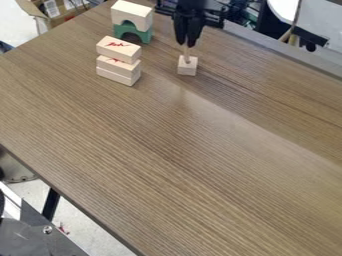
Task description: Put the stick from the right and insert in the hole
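My black gripper [187, 44] hangs down at the top of the camera view, shut on the upper part of a thin wooden stick [186, 53]. The stick stands about upright below the fingertips. Its lower end meets the top of a small light wooden block [188, 67] that sits on the table. The hole itself is partly hidden, and how deep the stick sits in the block I cannot tell.
Left of the gripper, stacked wooden blocks [119, 60] stand on the brown table [180, 150]. Behind them a light arch block [131, 16] rests on a green arch block [133, 33]. A metal rail runs along the far edge.
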`<state>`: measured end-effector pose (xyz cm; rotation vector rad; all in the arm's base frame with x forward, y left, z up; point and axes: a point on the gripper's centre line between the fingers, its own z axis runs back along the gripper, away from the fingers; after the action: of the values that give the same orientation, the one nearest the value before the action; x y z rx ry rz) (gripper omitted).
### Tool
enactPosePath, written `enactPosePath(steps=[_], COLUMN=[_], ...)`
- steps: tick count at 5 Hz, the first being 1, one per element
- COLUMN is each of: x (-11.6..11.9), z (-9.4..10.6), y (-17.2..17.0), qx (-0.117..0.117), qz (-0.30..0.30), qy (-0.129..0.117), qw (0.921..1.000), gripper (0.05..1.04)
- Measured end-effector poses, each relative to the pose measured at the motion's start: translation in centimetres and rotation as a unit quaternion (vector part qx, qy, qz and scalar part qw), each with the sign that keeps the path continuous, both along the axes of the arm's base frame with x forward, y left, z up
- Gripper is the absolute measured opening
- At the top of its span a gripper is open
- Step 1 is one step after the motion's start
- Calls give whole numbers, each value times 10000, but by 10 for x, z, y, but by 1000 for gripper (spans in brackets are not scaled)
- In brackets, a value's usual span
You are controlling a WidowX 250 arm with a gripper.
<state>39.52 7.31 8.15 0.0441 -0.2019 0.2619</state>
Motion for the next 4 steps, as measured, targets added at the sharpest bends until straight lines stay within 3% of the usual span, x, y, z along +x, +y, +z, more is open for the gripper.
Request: enactPosePath(steps=[4], x=[3], z=[-8], y=[3], qx=[57], qz=[81], qy=[-80], qw=[9999], gripper=[108])
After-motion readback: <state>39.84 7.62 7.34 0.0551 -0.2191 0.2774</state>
